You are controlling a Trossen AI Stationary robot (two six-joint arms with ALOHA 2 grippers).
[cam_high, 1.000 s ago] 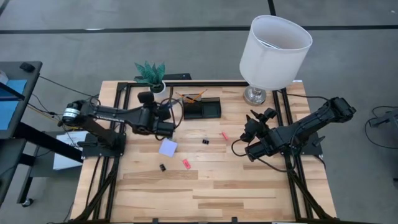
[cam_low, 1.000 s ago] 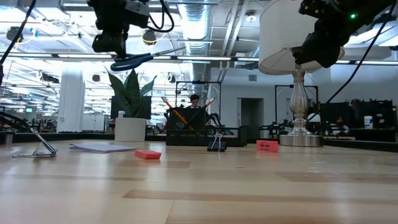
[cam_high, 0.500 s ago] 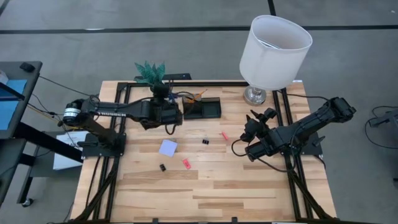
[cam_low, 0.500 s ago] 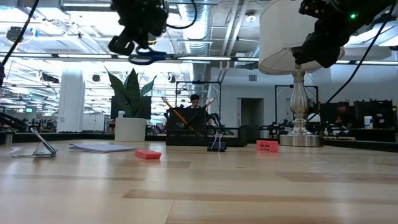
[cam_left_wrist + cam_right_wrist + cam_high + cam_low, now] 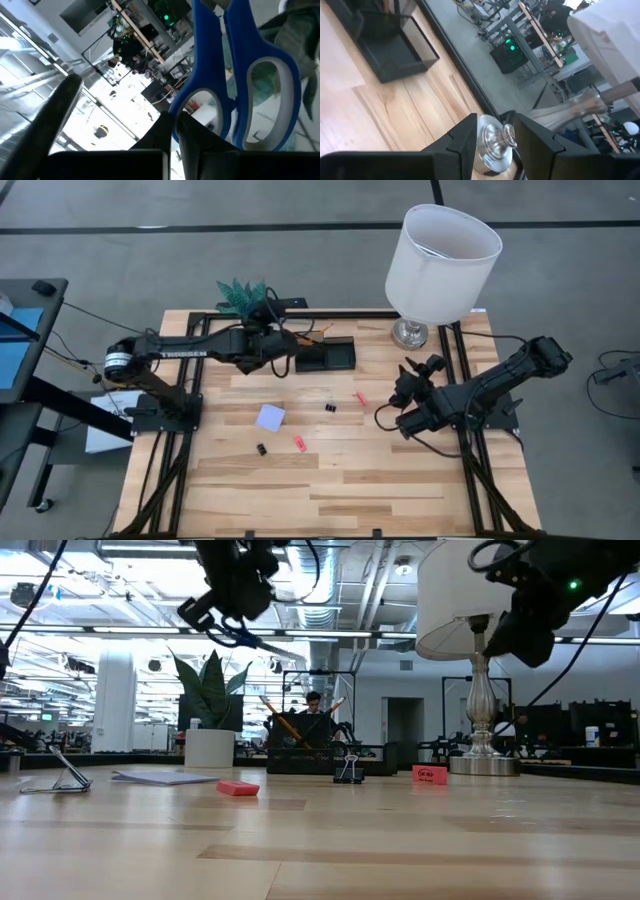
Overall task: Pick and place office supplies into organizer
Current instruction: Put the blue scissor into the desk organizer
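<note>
My left gripper (image 5: 283, 343) is shut on the blue-handled scissors (image 5: 240, 75), high above the table beside the organizer's left end. In the low view the scissors (image 5: 240, 637) show just under the gripper. The black organizer (image 5: 325, 356) stands at the far middle with orange pens (image 5: 310, 335) leaning in its cup. A lavender note pad (image 5: 270, 417), black clips (image 5: 329, 407) and pink pieces (image 5: 299, 443) lie flat on the wood. My right gripper (image 5: 405, 392) hovers open at the right, holding nothing. My left gripper pinches the rim of one blue handle loop (image 5: 186, 109) between its two fingers. The handles reach away from the fingertips along the line of the fingers. The scissors are lifted clear, tilted, with the blades (image 5: 262, 643) slanting down toward the organizer.
A white pot with a green plant (image 5: 243, 295) stands just behind my left gripper. A lamp with a big white shade (image 5: 440, 260) and metal base (image 5: 492, 145) is at the far right. Bare wood lies toward the near edge.
My left gripper has carried the scissors toward the table's far edge and a little right, up beside the organizer and the plant. Its wrist has rolled, and the scissors have gone from level to tilted.
</note>
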